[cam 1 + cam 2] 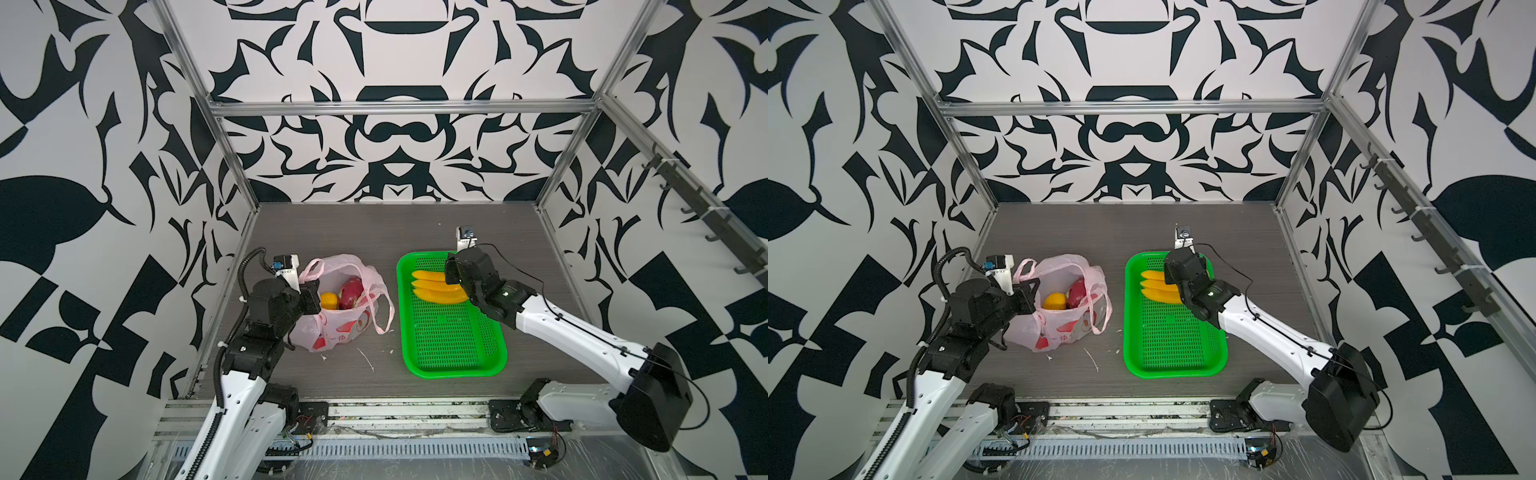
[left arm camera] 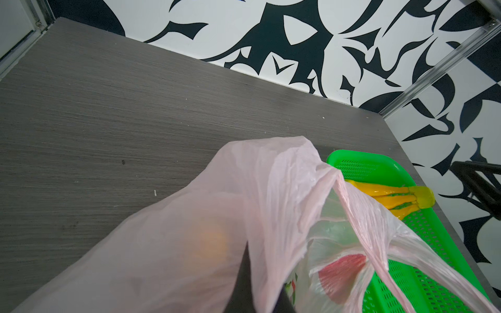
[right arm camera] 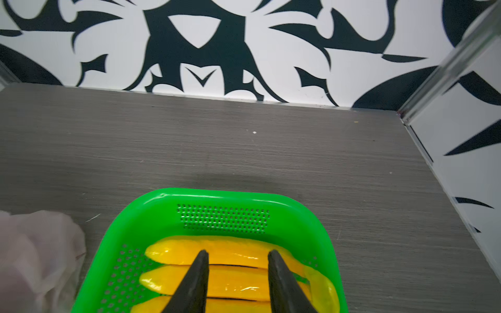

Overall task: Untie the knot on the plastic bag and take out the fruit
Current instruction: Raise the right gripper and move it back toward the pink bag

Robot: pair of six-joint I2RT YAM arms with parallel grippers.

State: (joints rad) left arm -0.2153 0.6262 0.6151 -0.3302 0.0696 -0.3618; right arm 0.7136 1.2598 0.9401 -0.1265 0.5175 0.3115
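Left tool (image 1: 311,296) on bag (image 1: 305,332), lettering (image 1: 341,338) perhaps 仲

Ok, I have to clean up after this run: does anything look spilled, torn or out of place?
Only small white scraps lie on the table near the base of the plastic bag; they look like stray debris. Nothing else stands out.
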